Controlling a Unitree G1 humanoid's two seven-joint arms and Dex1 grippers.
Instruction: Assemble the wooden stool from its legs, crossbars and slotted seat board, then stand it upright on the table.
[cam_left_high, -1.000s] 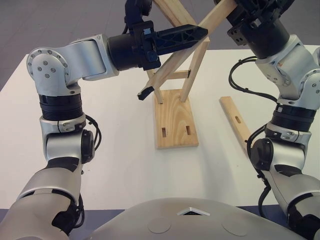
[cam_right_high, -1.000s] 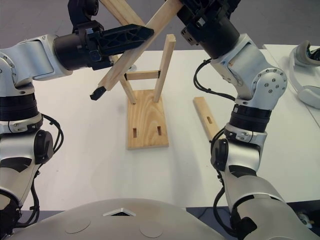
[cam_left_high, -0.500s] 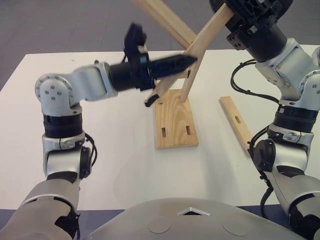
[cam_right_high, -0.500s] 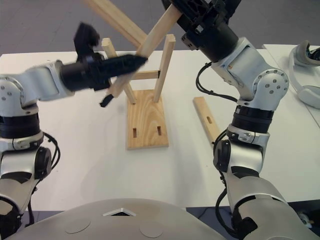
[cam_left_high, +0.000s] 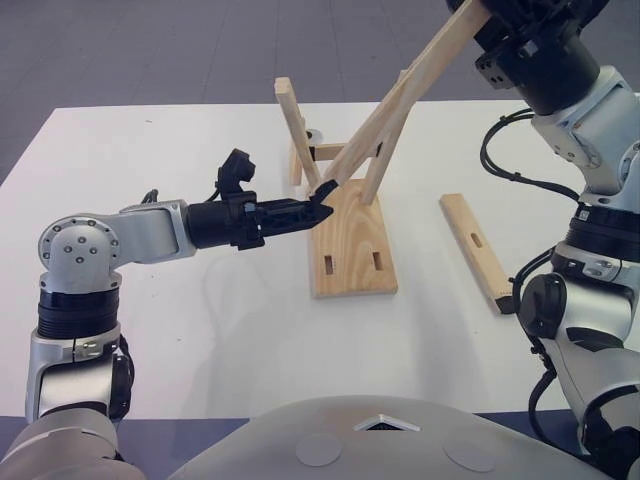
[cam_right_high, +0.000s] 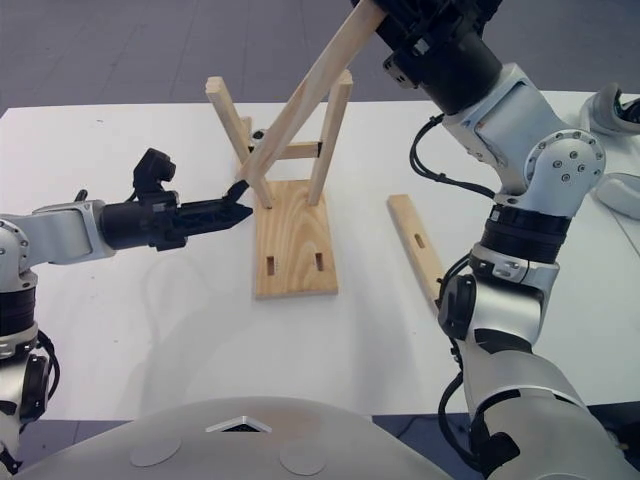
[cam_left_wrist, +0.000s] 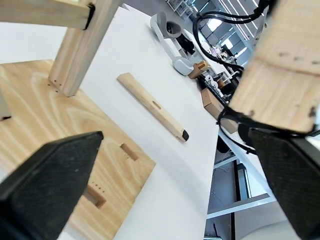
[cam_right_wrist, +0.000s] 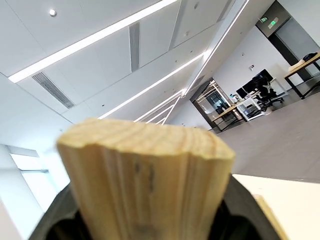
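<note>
The slotted seat board (cam_left_high: 350, 255) lies flat on the white table. A leg frame with its crossbar (cam_left_high: 345, 151) stands tilted in the board's far slots. My right gripper (cam_left_high: 485, 14), high at the back right, is shut on a long wooden leg (cam_left_high: 420, 85). That leg slants down to a black foot cap (cam_left_high: 323, 188) by the board's far left corner. My left gripper (cam_left_high: 312, 205) is open, low over the table, its fingertips right beside that foot. In the left wrist view the leg's end (cam_left_wrist: 280, 65) sits above one finger (cam_left_wrist: 50, 185). Another leg (cam_left_high: 472, 248) lies loose right of the board.
A white headset-like object (cam_right_high: 620, 110) rests on a neighbouring surface at the far right. The table's bare top (cam_left_high: 200, 330) stretches to the left and front of the board. Its far edge runs just behind the standing frame.
My left arm has dropped from high above the frame and stretched out low, bringing its gripper to the held leg's foot. The right gripper has lifted the leg's upper end slightly.
</note>
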